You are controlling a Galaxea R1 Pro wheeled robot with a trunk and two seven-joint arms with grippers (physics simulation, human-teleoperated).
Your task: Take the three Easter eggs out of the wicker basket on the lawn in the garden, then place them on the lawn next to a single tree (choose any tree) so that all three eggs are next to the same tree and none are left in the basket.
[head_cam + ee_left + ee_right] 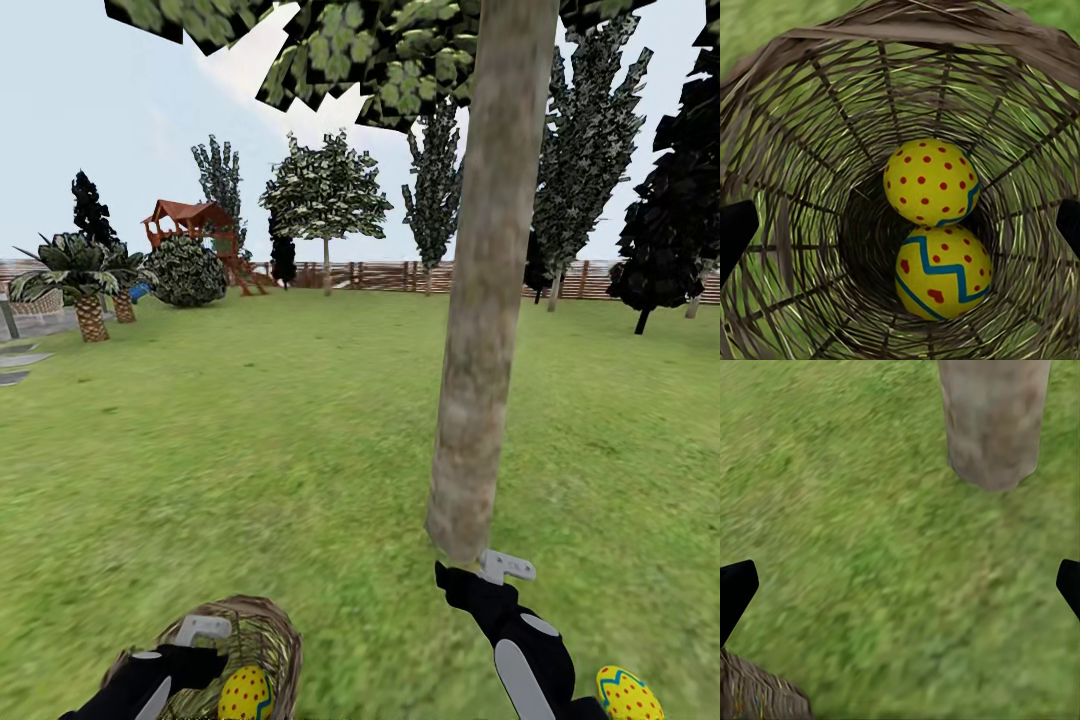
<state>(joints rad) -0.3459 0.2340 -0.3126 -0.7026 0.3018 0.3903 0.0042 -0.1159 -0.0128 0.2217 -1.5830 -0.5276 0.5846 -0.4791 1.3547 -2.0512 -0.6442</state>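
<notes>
The wicker basket (275,640) sits on the lawn (250,450) at my feet. Inside it lie two yellow Easter eggs, one red-dotted (931,182) and one with a blue zigzag (942,271); one egg (246,693) shows in the head view. Another egg (628,693) rests on the grass to the right, near the tree (490,300). My left gripper (203,632) hangs open over the basket's mouth, with its fingertips (735,232) wide apart. My right gripper (505,567) is open and empty above the grass, close to the trunk's base (994,420).
Two short palms (85,285), a round bush (187,270) and a red playset (195,225) stand far left. A slatted fence (400,275) closes the back, with dark trees (660,230) at the right. Grey paving (20,355) borders the left edge.
</notes>
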